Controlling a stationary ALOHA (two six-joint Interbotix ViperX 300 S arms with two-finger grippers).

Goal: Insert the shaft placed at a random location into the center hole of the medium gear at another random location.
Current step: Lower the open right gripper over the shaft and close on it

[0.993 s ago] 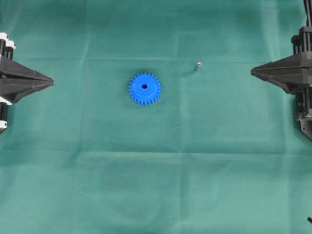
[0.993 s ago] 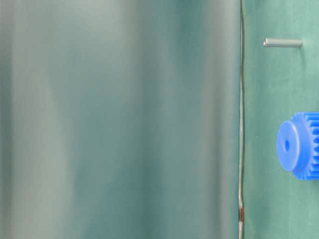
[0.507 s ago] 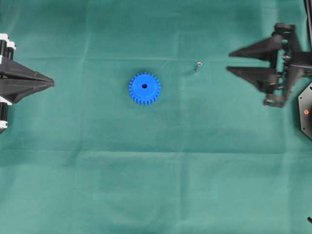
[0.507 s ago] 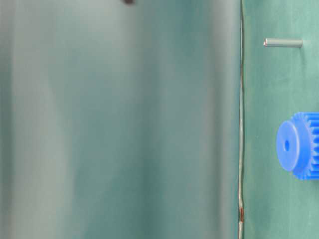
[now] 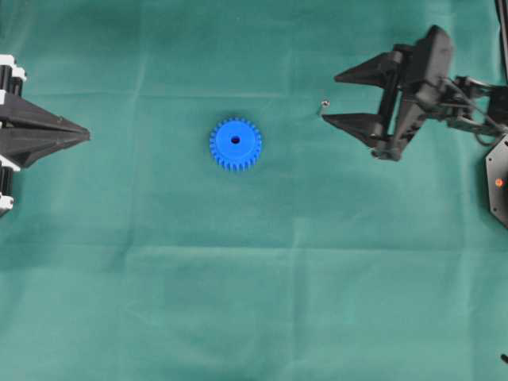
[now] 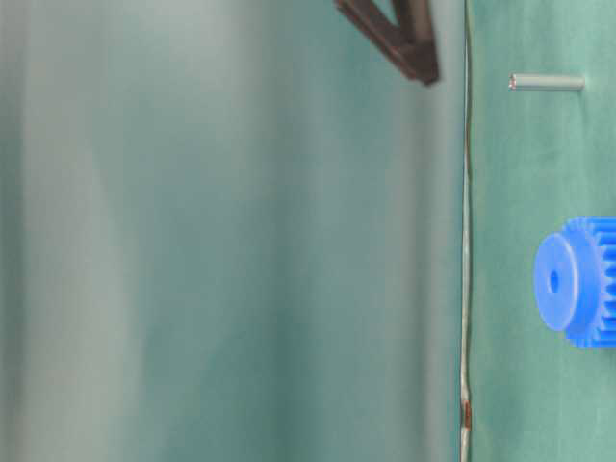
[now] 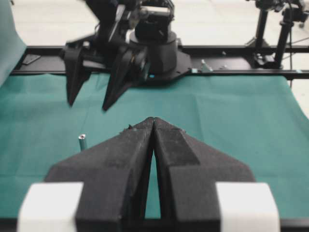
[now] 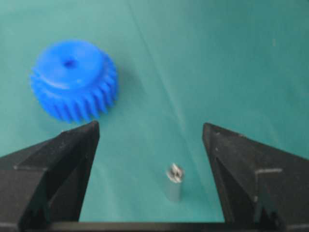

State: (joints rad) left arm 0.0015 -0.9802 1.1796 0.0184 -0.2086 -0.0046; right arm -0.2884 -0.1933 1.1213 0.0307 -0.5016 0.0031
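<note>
We look down on a worktop [image 5: 254,317] covered by a green cloth with faint creases. At its right side our right gripper [image 5: 328,99] reaches in toward the middle, jaws spread wide with nothing between them; at the left edge our left gripper [image 5: 86,135] sits with its two jaws pressed together into a point, grasping nothing.

Near the middle of the cloth lies the medium gear [image 5: 236,144], bright blue, flat face up, teeth all around its rim, well apart from both grippers. In its middle we see the center hole [image 5: 235,140], small, round and dark.

The shaft [image 5: 323,105] stands upright on the cloth, to the right of the gear and apart from it. It is just in front of the right gripper's tips, and the right wrist view places it low between the two spread jaws, touching neither.
</note>
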